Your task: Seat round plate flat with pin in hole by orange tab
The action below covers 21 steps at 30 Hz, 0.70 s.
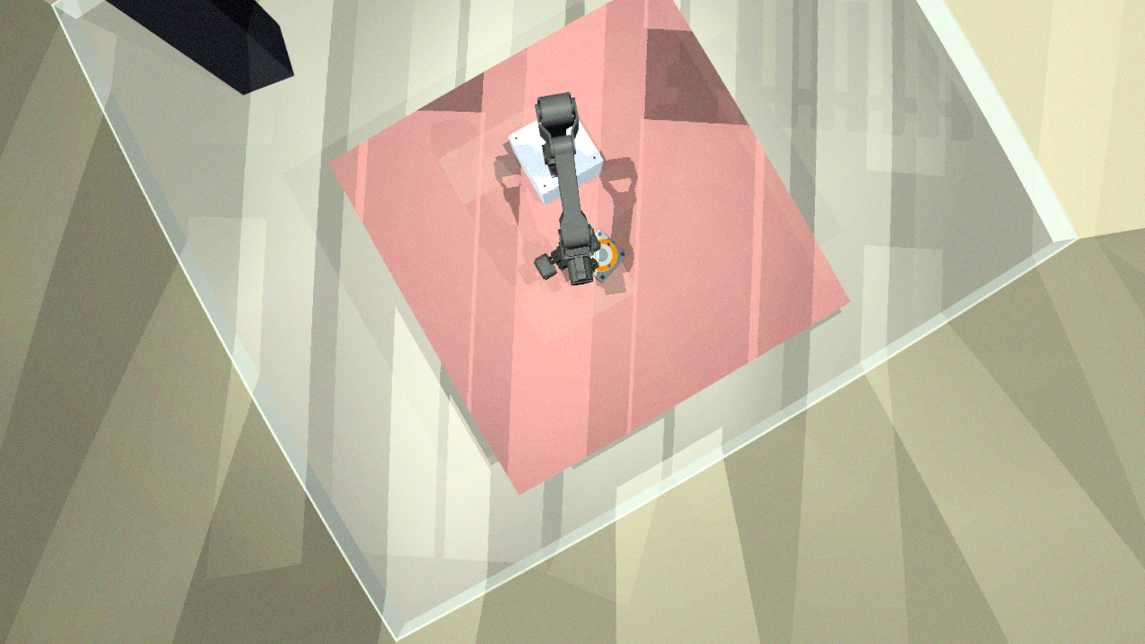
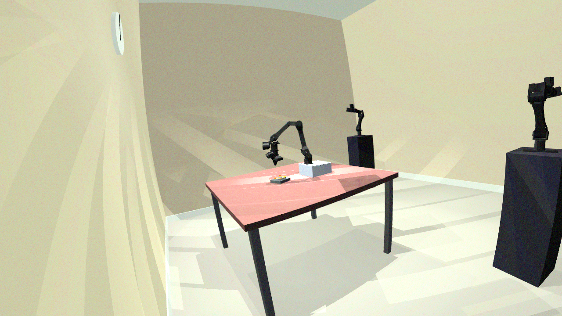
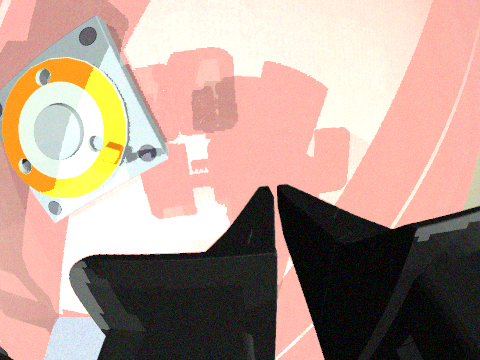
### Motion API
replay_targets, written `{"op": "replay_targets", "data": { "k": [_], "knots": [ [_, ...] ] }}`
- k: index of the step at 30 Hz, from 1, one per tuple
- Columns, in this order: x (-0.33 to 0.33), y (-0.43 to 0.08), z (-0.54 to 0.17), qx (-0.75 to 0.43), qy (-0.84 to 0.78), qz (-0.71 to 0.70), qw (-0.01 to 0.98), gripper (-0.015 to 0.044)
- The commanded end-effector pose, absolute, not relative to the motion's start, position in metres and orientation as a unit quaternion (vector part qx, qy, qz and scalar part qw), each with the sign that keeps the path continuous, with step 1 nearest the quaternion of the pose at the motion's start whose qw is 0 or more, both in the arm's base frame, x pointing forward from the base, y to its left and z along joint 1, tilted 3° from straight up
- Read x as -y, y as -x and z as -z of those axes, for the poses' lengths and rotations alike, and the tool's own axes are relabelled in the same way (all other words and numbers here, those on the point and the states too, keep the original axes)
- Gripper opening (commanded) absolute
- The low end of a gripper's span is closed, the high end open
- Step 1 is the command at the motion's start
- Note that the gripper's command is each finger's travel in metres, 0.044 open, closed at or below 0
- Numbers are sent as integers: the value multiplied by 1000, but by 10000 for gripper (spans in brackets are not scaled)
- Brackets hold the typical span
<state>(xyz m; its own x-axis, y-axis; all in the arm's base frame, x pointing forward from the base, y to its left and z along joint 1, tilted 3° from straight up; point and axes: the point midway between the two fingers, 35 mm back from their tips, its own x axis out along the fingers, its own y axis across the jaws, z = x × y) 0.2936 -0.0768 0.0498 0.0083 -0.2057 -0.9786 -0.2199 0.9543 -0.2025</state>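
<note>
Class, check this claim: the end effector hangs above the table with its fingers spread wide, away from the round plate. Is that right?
One detail is wrong. The wrist view shows the end effector shut, fingertips nearly meeting and holding nothing. The rest stands: it hangs above the table, away from the round plate.
</note>
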Motion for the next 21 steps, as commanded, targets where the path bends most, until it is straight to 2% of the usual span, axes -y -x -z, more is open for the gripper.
{"op": "replay_targets", "data": {
  "k": [1,10,21],
  "knots": [
    [12,-294,-17,-709,73,-68,698,0],
    [8,-301,-14,-709,67,-73,698,0],
    [7,-300,33,-710,67,-73,698,0]
  ]
}}
